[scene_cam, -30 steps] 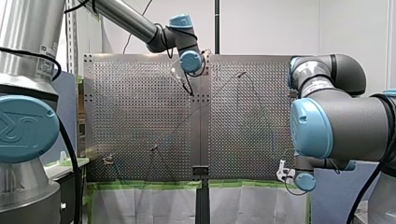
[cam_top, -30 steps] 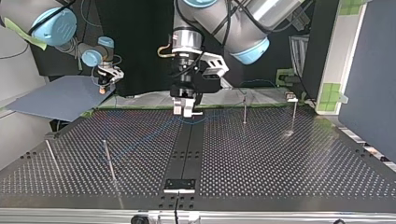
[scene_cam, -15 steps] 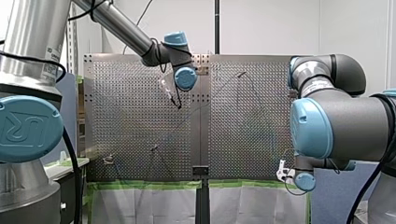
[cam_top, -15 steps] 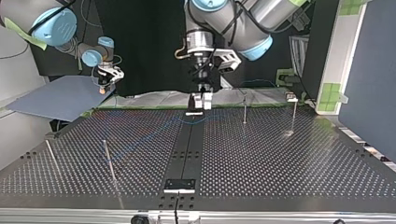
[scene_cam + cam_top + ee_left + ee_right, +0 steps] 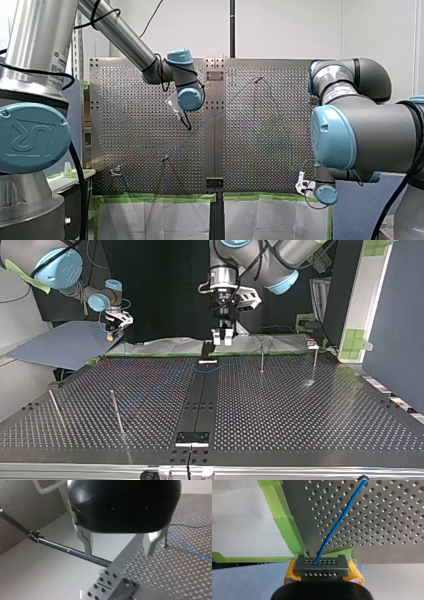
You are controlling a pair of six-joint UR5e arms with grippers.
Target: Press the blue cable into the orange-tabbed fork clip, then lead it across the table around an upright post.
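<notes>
Cable [image 5: 336, 527] runs ahead over table [image 5: 387, 517] from my clamped right hand [image 5: 321, 563]

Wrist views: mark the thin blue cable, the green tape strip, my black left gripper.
thin blue cable [image 5: 336, 524]: right wrist view, mid-run.
green tape strip [image 5: 287, 527]: right wrist view, middle.
black left gripper [image 5: 118, 554]: left wrist view, between fingertips.

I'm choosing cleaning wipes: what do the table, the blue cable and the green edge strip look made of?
The table looks like metal sheet: dull grey sheen, punched holes. The blue cable seems plastic-sheathed: smooth, curving. The green strip is probably matte paper tape: creased, overlapping.
</notes>
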